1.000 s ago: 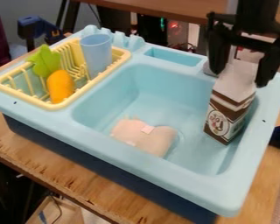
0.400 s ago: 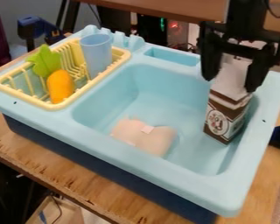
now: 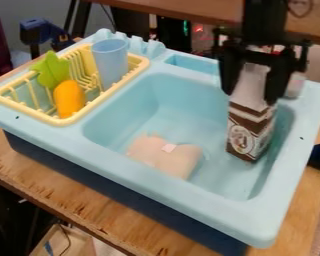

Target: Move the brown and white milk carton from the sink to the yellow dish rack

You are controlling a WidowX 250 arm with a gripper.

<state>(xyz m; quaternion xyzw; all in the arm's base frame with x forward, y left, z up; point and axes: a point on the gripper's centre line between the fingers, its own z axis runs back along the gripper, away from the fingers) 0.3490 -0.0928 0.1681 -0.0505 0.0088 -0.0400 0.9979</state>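
On the right of the camera view, the black gripper (image 3: 251,92) hangs over the sink's right part, shut on the top of a brown and white carton (image 3: 251,131). One finger lies along each side of the carton's pale upper end. The carton stands nearly upright inside the light blue basin (image 3: 156,95), near its right wall; whether its base touches the floor I cannot tell. A pale pink plush-like object (image 3: 166,155) lies on the basin floor to the left of the carton.
At left, a yellow dish rack (image 3: 69,120) holds a blue cup (image 3: 110,62), an orange object (image 3: 69,98) and a green leafy piece (image 3: 51,69). The sink's raised rim (image 3: 209,212) surrounds the basin. A wooden tabletop (image 3: 89,210) supports the sink.
The gripper has moved left, and its fingers have drawn closer together around the carton's top. The carton has shifted slightly left with it. The pink object and the rack's contents have stayed put.
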